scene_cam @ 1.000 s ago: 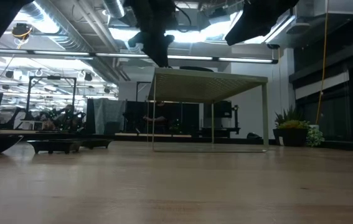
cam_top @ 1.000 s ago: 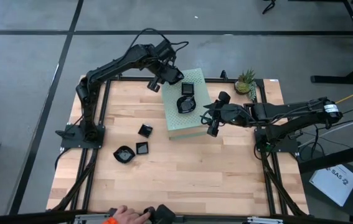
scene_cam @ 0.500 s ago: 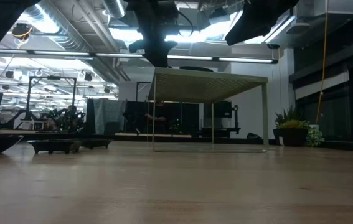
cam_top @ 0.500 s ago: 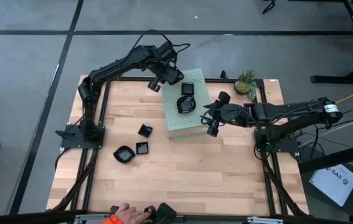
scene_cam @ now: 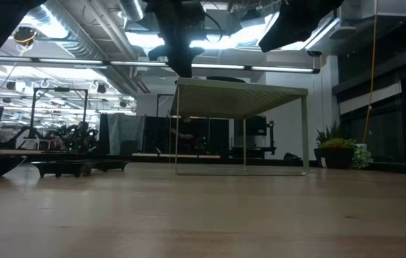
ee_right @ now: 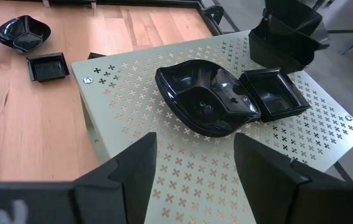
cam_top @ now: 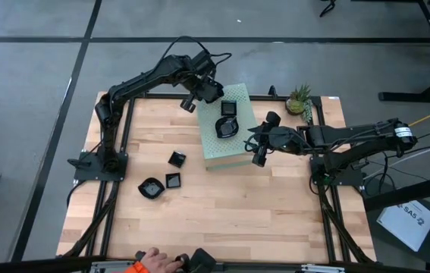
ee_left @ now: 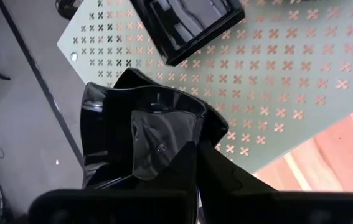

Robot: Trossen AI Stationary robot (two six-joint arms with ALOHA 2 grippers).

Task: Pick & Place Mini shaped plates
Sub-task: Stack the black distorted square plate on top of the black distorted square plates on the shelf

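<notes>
Over the far left corner of the pale green perforated box (cam_top: 224, 152), my left gripper (cam_top: 202, 94) is shut on a wavy black mini plate (ee_left: 145, 134). A square plate (cam_top: 230, 108) and a larger wavy plate (ee_right: 206, 102) rest on their bases on the box top. Three more plates (cam_top: 177, 158), (cam_top: 173, 180), (cam_top: 151, 187) lie on the wooden table to the box's left. My right gripper (ee_right: 192, 174) stands open at the box's right side, above its top, with nothing between the fingers. My left gripper has the wavy plate by its near rim (ee_left: 185, 149), coming from above at a steep slant. My own dark fingers (ee_left: 201, 180) hide the exact place of contact. The plate is tilted at the box corner (ee_right: 285, 37), part of it beyond the box's edge.
A small pineapple-like plant (cam_top: 299, 98) stands at the table's far right corner. A person's hand (cam_top: 152, 262) shows at the near edge. Bare wood lies in front of the box and to the near right. The black table frame (cam_top: 123, 136) runs along the sides.
My left gripper has shut over the box's far left corner without shifting place; in the low view its tip has changed from a pointed shape to a blunt one. The plates on the box and table have stayed put.
</notes>
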